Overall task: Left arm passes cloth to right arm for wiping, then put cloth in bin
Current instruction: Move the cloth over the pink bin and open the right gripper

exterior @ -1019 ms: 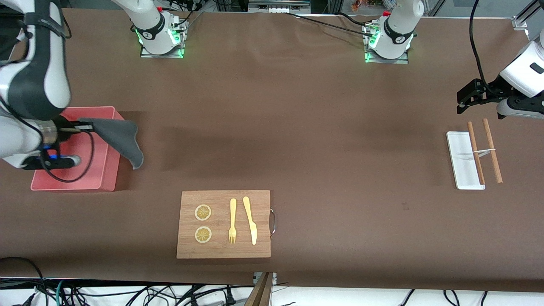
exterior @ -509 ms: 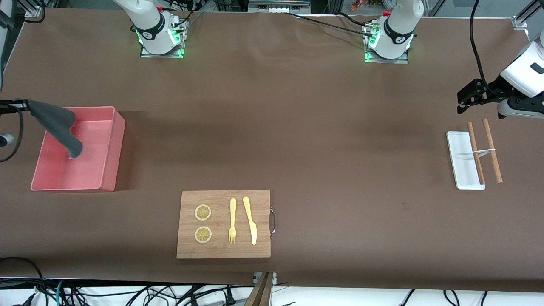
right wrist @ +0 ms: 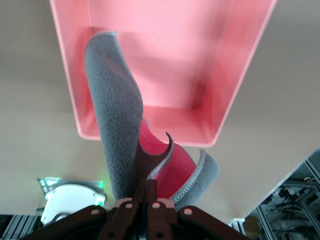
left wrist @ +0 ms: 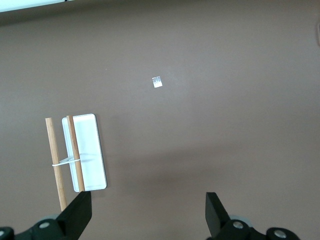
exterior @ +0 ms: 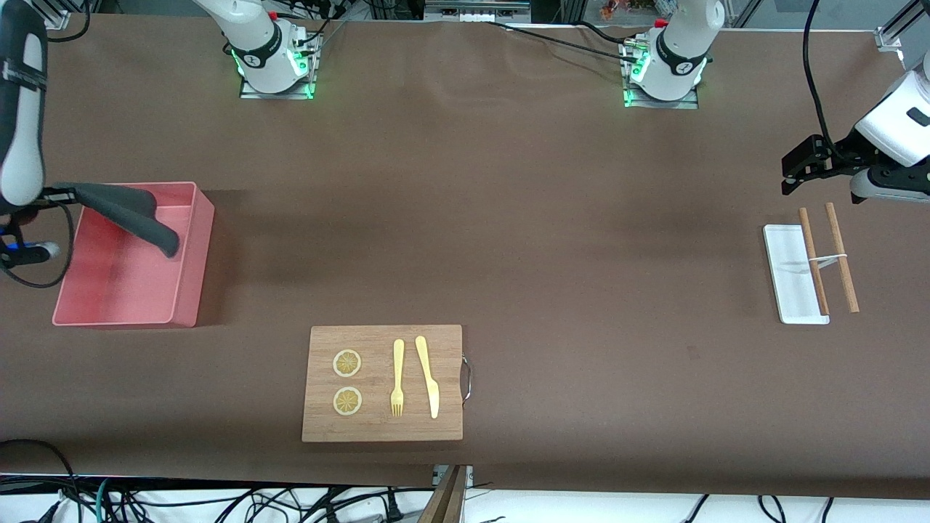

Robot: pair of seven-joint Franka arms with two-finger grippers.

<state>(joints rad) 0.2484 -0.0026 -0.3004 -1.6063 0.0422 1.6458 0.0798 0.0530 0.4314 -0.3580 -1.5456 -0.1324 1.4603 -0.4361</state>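
The front camera looks down from high across the table (exterior: pixel 508 218) at both bases. Left wrist shares its tray (left wrist: pixel 85 152); right wrist its bin (right wrist: pixel 160 65).

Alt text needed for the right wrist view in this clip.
The right gripper, shut on a grey cloth, holds it over an open pink bin. The cloth hangs down toward the bin's inside, and brown table shows around the bin.

Arm bodies: white shells, dark fittings

Green lights are glowing at both white bases; black cables are trailing from the left arm (exterior: pixel 890 131) and right arm (exterior: pixel 22 109).
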